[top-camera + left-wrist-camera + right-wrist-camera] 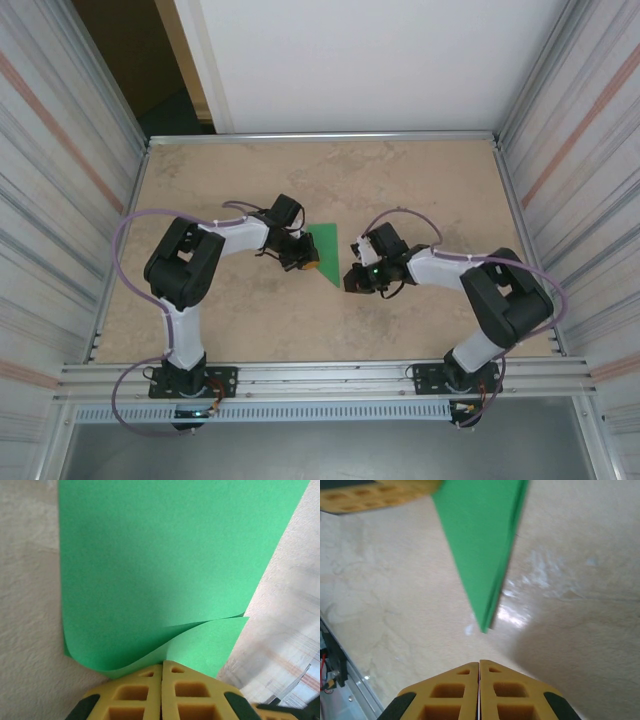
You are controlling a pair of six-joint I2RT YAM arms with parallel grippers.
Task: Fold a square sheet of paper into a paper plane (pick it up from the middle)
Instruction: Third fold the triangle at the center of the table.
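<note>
Left gripper clamped on folded green paper; right gripper pressed together, empty, near its tip.

The green paper sheet is seen to be thin, smooth and matt. The fingers of the left gripper are formed of matt yellow plastic with hollow cells. The beige table top is mottled and faintly glossy. The side walls are clad in ribbed metal.

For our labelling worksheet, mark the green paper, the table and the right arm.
green paper [330,245], top view, middle of the visible green.
table [400,180], top view, bare far part.
right arm [505,295], top view, dark elbow.
</note>
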